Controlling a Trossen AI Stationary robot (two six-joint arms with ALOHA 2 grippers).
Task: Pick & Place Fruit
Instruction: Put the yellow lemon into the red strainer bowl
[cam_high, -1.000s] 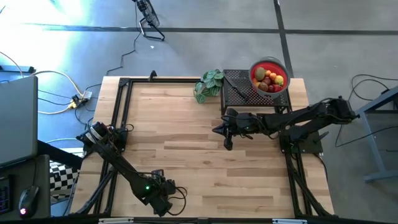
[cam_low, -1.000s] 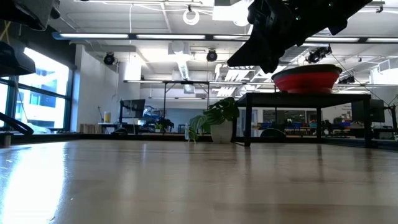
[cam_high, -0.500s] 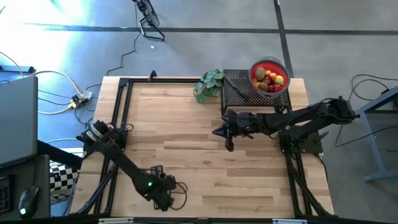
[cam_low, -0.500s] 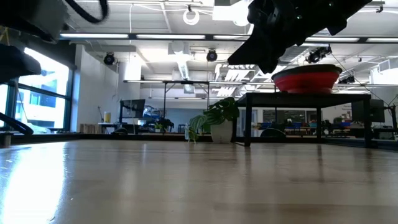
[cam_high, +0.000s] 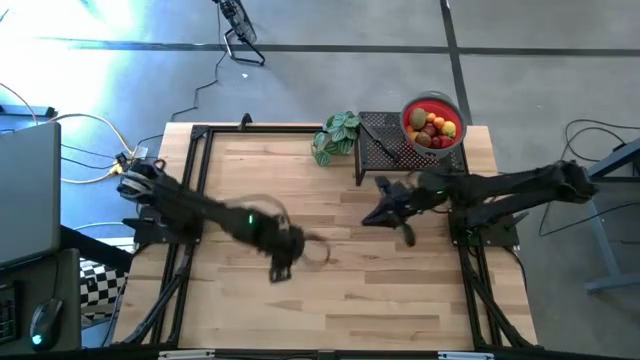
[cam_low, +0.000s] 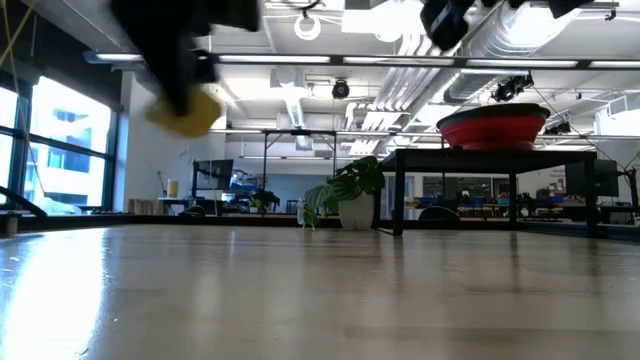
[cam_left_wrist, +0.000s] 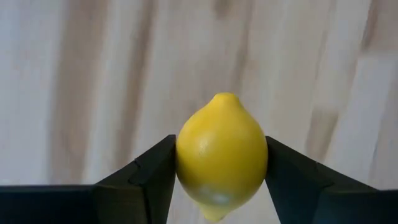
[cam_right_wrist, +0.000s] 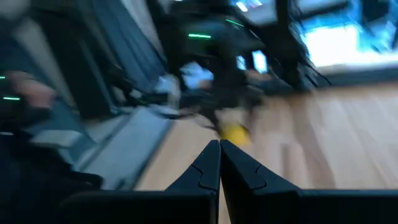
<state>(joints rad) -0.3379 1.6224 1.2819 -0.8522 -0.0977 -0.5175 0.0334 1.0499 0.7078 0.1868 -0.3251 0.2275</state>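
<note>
A yellow lemon, one of the fruit, sits between the fingers of my left gripper, which hangs over the middle of the table; the low view shows the lemon high above the wood. My right gripper is shut and empty, held level right of centre, in front of the black stand. On that stand rests the red bowl, with several more fruits inside. The right wrist view shows the lemon beyond its shut fingertips. My left gripper pinches the lemon between its two fingers, at the two opposite sides of its widest part. The fingers slant steeply down from above. The lemon is lifted clear of the table, one pointed end showing beyond the fingers.
A green leafy plant stands at the far edge beside the black stand. Black frame rails run along the table's left, right and far sides. Bare wood lies between the arms and toward the near edge.
My left gripper has swung from the table's near edge up and toward the middle, carrying the lemon high above the wood. My right gripper has risen, tipped toward level and drawn a little toward the right edge, staying shut.
</note>
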